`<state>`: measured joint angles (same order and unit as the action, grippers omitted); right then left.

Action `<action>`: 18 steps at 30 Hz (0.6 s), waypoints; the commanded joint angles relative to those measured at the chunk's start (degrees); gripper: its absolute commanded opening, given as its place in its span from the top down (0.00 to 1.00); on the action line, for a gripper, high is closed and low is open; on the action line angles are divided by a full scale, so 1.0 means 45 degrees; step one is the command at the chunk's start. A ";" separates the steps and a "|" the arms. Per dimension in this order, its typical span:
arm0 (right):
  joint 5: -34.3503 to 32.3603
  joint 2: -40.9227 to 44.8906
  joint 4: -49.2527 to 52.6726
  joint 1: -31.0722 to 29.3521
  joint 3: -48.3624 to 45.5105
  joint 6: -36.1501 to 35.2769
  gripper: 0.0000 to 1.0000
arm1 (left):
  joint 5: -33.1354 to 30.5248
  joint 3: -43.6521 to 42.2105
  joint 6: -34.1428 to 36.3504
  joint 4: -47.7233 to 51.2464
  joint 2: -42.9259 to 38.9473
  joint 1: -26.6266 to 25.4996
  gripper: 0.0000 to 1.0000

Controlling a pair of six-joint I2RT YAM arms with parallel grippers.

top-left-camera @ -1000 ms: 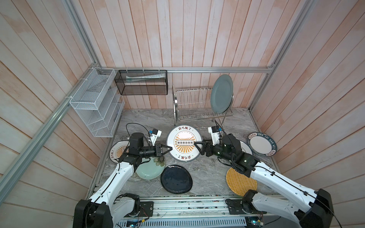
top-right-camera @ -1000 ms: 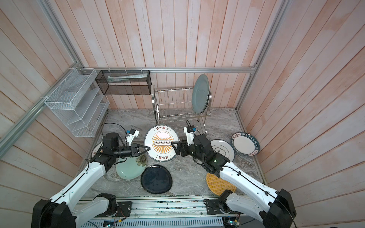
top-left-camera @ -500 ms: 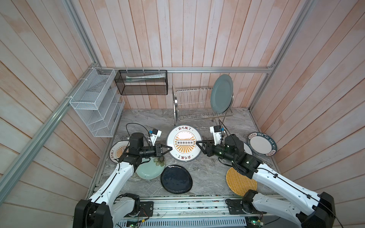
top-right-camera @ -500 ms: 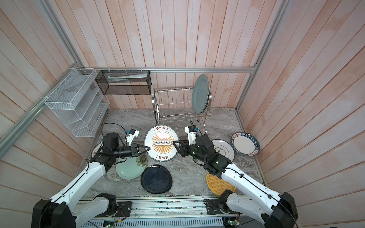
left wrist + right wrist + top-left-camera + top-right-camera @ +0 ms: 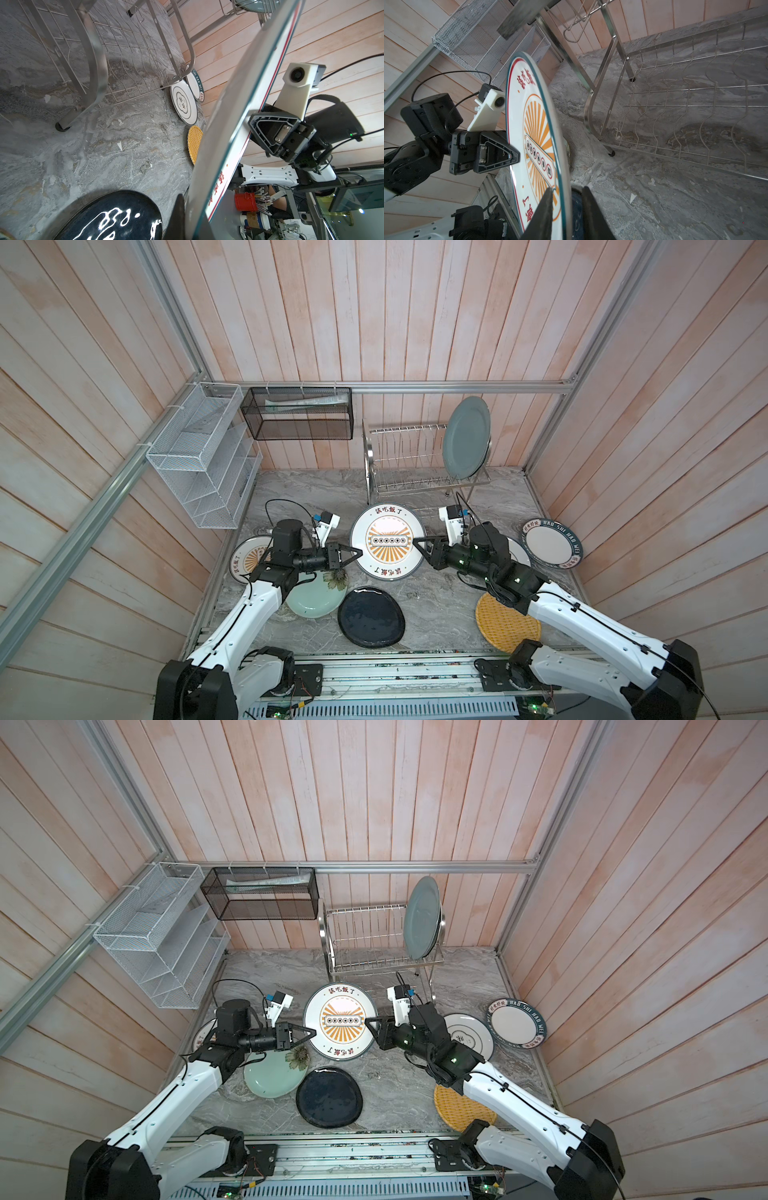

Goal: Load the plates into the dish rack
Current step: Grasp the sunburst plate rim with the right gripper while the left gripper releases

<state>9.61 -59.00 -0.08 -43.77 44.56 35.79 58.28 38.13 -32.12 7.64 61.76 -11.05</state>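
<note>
Looking down on a grey marbled surface [image 5: 436,601] boxed in by pinkish plank walls. Seeing the dish rack [image 5: 399,430] at the back, carrying one grey-blue plate [image 5: 465,439] upright at the right end of its upper tier. Noting a black mesh basket [image 5: 299,429] on the wall beside it, holding a pale rolled thing [image 5: 305,401].

Holding an orange-sunburst plate [image 5: 388,547] raised off the surface in front of the rack: left gripper [image 5: 360,551] jaws pinching its left rim, right gripper [image 5: 416,541] jaws straddling the opposite rim, one finger [image 5: 546,209] lying on the printed face, a gap showing behind.

Seeing, lying on the surface, a second sunburst plate [image 5: 245,558], a pale green flowered plate [image 5: 313,599], a dark navy plate [image 5: 371,616], a yellow woven plate [image 5: 498,624] and two white lettered plates [image 5: 550,542].
</note>
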 commanded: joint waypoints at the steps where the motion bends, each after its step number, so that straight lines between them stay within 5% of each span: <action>1: 0.0333 -0.0115 -0.0258 0.0039 0.0172 0.0045 0.77 | 0.0448 -0.0075 0.0184 -0.0535 -0.0286 0.0031 1.00; 15: 0.0737 -0.0066 -0.0862 0.0039 0.0079 0.0635 1.00 | 0.0438 -0.0122 0.0165 -0.0524 -0.0440 0.0160 1.00; 18: 0.0605 0.0158 -0.0774 0.0039 0.0079 0.0718 1.00 | 0.0522 -0.0206 0.0078 -0.0669 -0.0570 0.0271 0.84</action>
<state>10.72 -59.92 -1.28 -43.46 44.56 38.04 58.48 37.89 -31.73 7.35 60.71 -10.63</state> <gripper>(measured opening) 0.069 0.112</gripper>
